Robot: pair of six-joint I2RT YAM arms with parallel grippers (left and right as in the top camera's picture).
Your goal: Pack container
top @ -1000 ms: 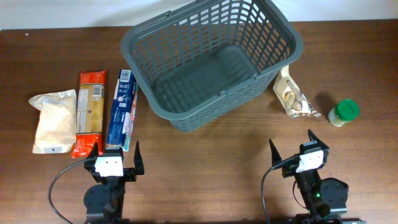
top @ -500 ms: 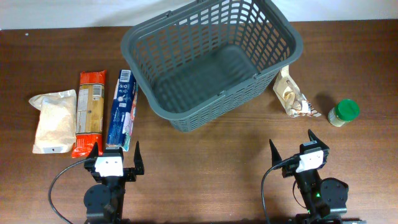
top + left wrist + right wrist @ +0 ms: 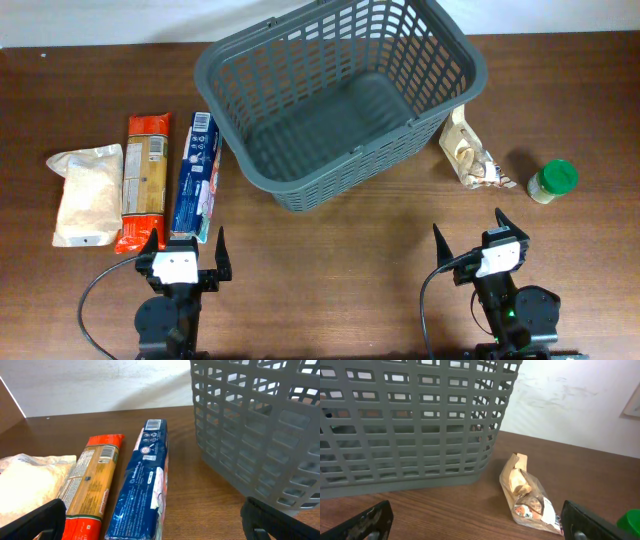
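The dark grey slotted basket (image 3: 440,45) stands empty at the back middle of the table; its lattice wall shows in the left wrist view (image 3: 260,435) and in the right wrist view (image 3: 410,425). My left gripper (image 3: 185,243) is open and empty at the front left, just in front of a blue packet (image 3: 196,176) (image 3: 142,480). My right gripper (image 3: 467,232) is open and empty at the front right, in front of a clear snack bag (image 3: 470,152) (image 3: 527,492).
Left of the blue packet lie an orange-red pasta packet (image 3: 143,180) (image 3: 90,480) and a white grain bag (image 3: 88,193) (image 3: 25,485). A small green-lidded jar (image 3: 552,181) stands right of the snack bag. The table's back edge meets a white wall.
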